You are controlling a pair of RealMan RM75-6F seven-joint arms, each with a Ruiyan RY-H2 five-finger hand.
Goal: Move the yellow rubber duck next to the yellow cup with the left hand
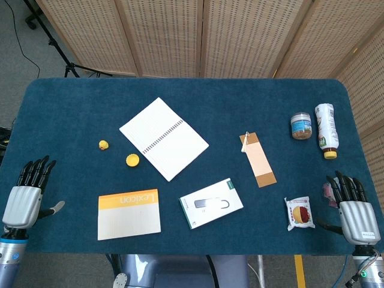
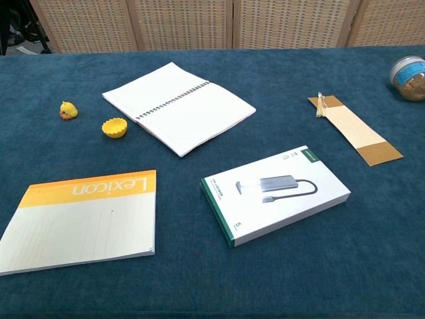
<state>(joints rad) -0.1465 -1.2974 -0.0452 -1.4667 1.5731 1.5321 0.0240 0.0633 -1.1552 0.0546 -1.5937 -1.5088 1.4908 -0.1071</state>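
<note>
Head view: the left robot hand (image 1: 24, 198) is held above the near left edge of the blue tabletop (image 1: 72, 108), fingers extended and slightly apart, holding nothing. The right robot hand (image 1: 354, 210) is held above the near right edge, fingers likewise extended and apart, holding nothing. The duck (image 1: 104, 144) sits ahead of the left robot hand and toward the middle, well apart from it. The cup (image 1: 132, 159) lies just beyond the duck on the side away from the left robot hand, near the duck but not touching it. An open notebook (image 1: 164, 138) lies next to the cup, farther toward the middle. A Lexicon pad (image 1: 129, 213) lies at the near edge, inward of the left robot hand. A white box (image 1: 211, 203) sits near the middle of the near edge. A bookmark (image 1: 258, 159) lies ahead of the right robot hand and inward. A snack packet (image 1: 299, 213) lies just inward of the right robot hand. A jar (image 1: 300, 126) and a bottle (image 1: 326, 138) on its side lie well ahead of the right robot hand.

Chest view: neither robot hand shows. The duck (image 2: 68, 110) stands upright at far left, with the cup (image 2: 114, 127) near it, a small gap between them. The notebook (image 2: 179, 106), pad (image 2: 83, 219), box (image 2: 275, 193), bookmark (image 2: 355, 128) and jar (image 2: 408, 68) are spread across the tabletop (image 2: 199, 279).
</note>
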